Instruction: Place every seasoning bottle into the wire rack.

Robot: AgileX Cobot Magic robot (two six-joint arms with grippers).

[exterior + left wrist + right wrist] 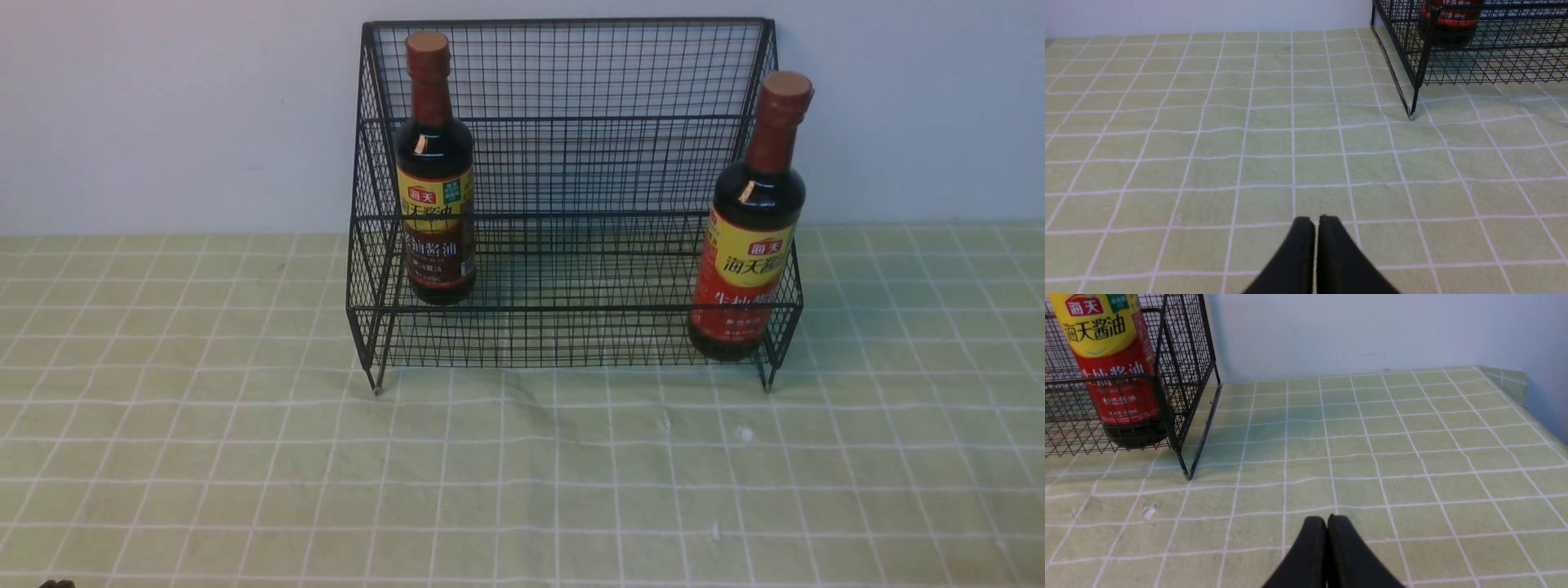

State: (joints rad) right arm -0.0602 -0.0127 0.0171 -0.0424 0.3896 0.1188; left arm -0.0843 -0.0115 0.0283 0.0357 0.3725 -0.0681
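The black wire rack (pixel 571 163) stands at the back of the table against the wall. The brown-label bottle (pixel 435 212) stands upright inside it at the left end, set back, on what looks like the upper step. The red-label bottle (pixel 747 269) stands in the front right corner of the lower tier, leaning a little to the right. The red-label bottle also shows in the right wrist view (pixel 1114 375). In the left wrist view only a bottle's lower part shows inside the rack (pixel 1494 61). My left gripper (pixel 1314 218) and right gripper (pixel 1327 517) are shut and empty, low over the cloth, well short of the rack.
A green checked cloth (pixel 245 449) covers the table up to the white wall (pixel 163 106). Small white specks (pixel 744 433) lie on the cloth in front of the rack's right leg. The cloth's far right corner (pixel 1502 379) meets a side wall.
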